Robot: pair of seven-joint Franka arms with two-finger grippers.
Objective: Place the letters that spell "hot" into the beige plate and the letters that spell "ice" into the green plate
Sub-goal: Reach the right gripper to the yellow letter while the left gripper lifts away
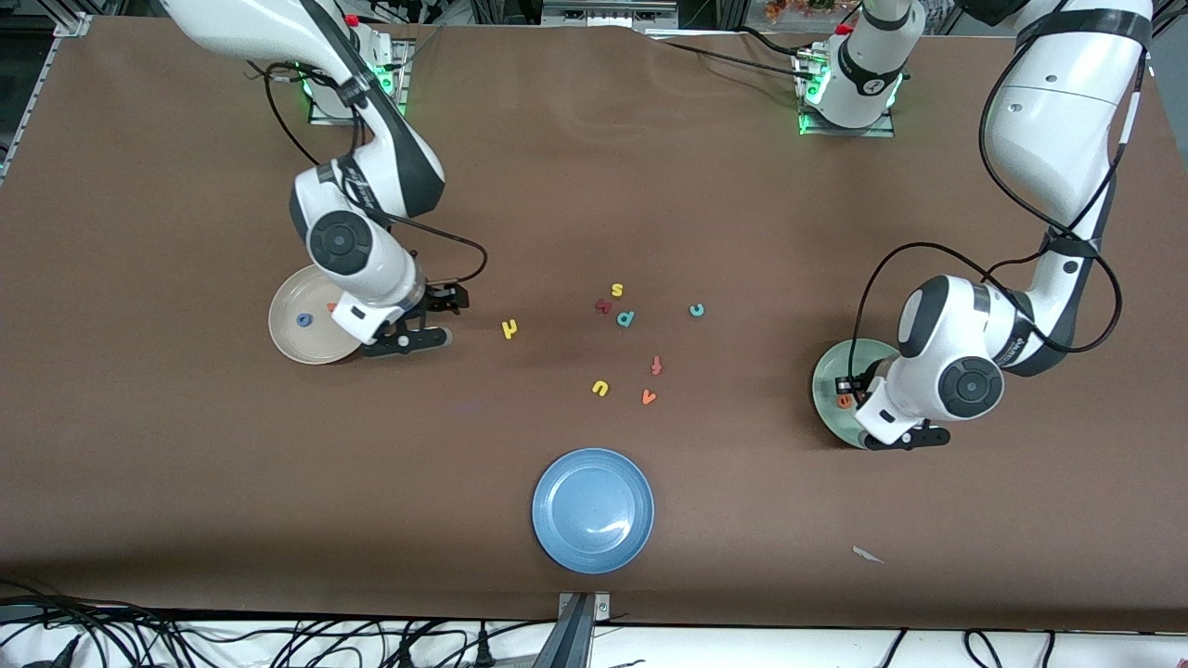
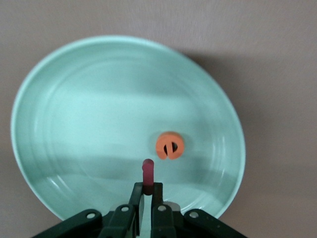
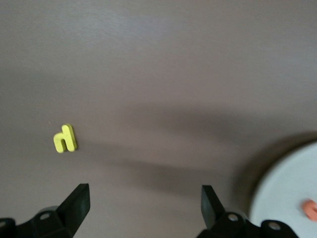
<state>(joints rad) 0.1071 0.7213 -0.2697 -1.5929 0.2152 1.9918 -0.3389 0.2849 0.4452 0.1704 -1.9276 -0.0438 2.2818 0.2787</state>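
A: Risks first. The left gripper [image 2: 147,196] hangs over the green plate [image 2: 59,99], fingers pinching the dark red i [image 2: 147,171] upright by its lower end. If it releases from this height, the bar could bounce or tip onto the orange e [image 2: 169,146]; both would likely stay inside the rim, so low risk.

B: And the right gripper [image 1: 429,317]?

A: Fingers spread wide, holding nothing, at the edge of the beige plate [image 1: 288,341]. The yellow h [image 3: 65,138] lies on the table well apart from it. The letter is tiny and flat; an off-centre closure could flick it toward the cluster of spare letters.

B: Containers?

A: Beige plate: blue o [image 1: 303,320] and an orange piece, probably the t [image 1: 330,307], partly hidden by the arm. Green plate: 1 letter resting, the e. Blue plate [image 1: 557,538]: nothing in it.

B: Outstanding?

A: Teal c [image 1: 696,310] sits on the table, between the cluster and the green plate.
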